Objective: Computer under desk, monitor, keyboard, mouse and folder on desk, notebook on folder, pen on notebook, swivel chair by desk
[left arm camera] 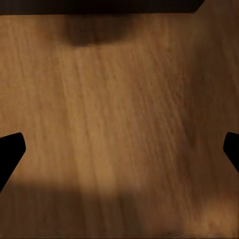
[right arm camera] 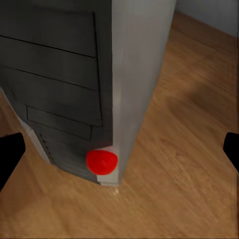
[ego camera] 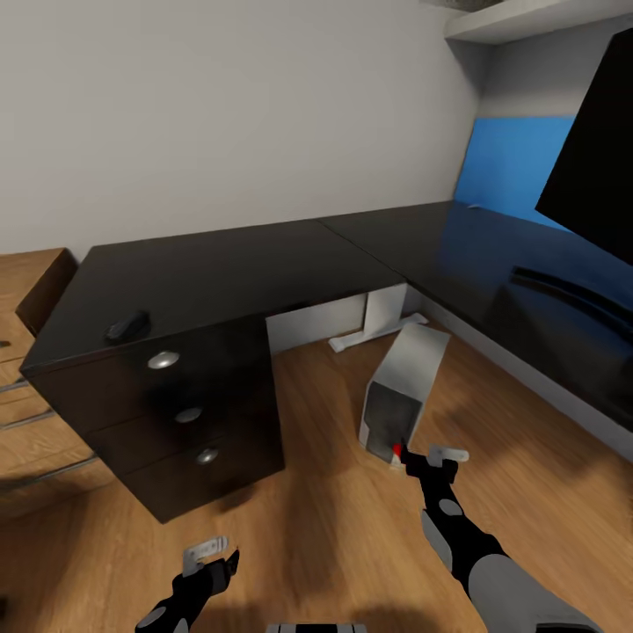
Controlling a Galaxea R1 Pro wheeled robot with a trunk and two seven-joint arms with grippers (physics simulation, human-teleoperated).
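While my trunk is facing the corner of the room, my left pincer is hanging low over the wooden floor at the near left, its fingers spread apart with nothing between them; from its wrist camera I am seeing bare planks and the dark foot of the drawer unit beyond. My right pincer is reaching forward at the near right, also released, its black fingertips standing wide at either edge of its own view and gripping nothing. Just ahead of it the computer is standing upright on the floor, its darker front panel turned toward me and a red dot glowing at its lower corner; my pincer is hovering just beside that corner, and I cannot tell whether it is touching. The tower is sitting in the open floor inside the angle of the desk, near its white leg and not beneath the top. To the left, the black three-drawer unit is showing its round silver knobs, and the mouse is lying on the desktop above it, near the front edge. Farther right, the monitor is rising from the far wing of the desk, with the blue back panel behind it.
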